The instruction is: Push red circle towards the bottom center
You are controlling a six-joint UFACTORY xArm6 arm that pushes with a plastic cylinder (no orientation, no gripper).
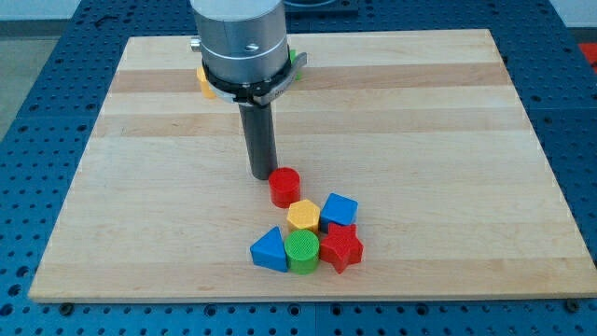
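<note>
Nearest the worktop's (140,252) bottom edge sit a blue triangle (270,250), green circle (302,250), red star (341,249), yellow hexagon (303,215) and blue cube (340,208). Just above the hexagon stands the red circle (284,186); my tip (262,175) touches its upper-left. No pincer shows. Pushing begins; next, shove downward past the cluster

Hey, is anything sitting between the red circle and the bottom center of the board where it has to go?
Yes. My tip sits just above-left of the red circle, nothing between them. Below the circle a cluster blocks the way: yellow hexagon, blue cube, green cylinder, red star and blue triangle.
</note>
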